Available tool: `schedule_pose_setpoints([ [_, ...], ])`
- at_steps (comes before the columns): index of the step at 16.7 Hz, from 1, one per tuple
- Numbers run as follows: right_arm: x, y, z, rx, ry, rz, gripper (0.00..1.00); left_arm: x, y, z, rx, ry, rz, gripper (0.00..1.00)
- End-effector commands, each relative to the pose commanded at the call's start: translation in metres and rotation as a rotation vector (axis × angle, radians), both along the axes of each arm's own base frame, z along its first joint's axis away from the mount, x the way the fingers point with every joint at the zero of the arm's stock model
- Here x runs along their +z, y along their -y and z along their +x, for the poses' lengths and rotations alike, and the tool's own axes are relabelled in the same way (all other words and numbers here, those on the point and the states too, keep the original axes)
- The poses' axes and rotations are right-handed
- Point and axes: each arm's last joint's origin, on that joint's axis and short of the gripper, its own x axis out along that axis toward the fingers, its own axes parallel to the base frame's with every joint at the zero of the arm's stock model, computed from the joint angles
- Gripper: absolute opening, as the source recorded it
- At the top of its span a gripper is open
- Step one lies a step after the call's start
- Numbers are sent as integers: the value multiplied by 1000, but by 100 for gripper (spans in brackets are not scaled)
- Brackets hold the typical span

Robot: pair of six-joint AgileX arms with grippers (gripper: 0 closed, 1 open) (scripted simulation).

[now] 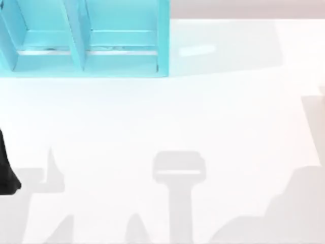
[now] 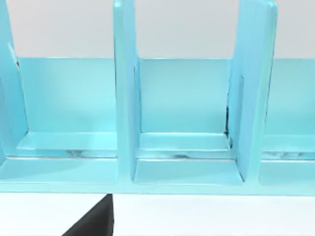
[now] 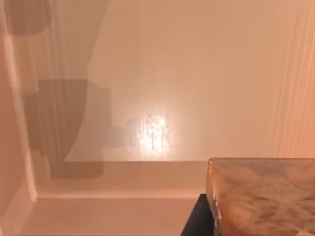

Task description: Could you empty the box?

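turquoise shelf [image 1: 86, 38] fills left wrist view; right wrist view has a brown block [image 3: 263, 196]; end effector states: right holding the block, left cannot tell.

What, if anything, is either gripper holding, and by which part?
The right gripper is holding a brown block. It sits close in the right wrist view, with a dark gripper finger against its side.

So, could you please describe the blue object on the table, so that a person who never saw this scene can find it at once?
Start from the white table in the top view and go to its far left corner. There stands the light blue rack, the one coloured thing on that pale surface. Upright dividers split it into open compartments, which sets it apart at once.
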Motion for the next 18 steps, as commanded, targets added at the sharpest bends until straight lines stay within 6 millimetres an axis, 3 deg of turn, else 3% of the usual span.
schedule_pose_setpoints([
  [3, -8, -16, 7, -1, -7, 6, 0, 0, 0, 0, 0, 0, 0, 100],
  [5, -16, -41, 15, 0, -12, 9, 0, 0, 0, 0, 0, 0, 0, 100],
  [10, -36, -137, 25, 3, -7, 6, 0, 0, 0, 0, 0, 0, 0, 100],
  [14, -55, -218, 3, 4, 0, 5, 0, 0, 0, 0, 0, 0, 0, 100],
  [18, -78, -269, -36, 1, -1, 5, 0, 0, 0, 0, 0, 0, 0, 100],
])
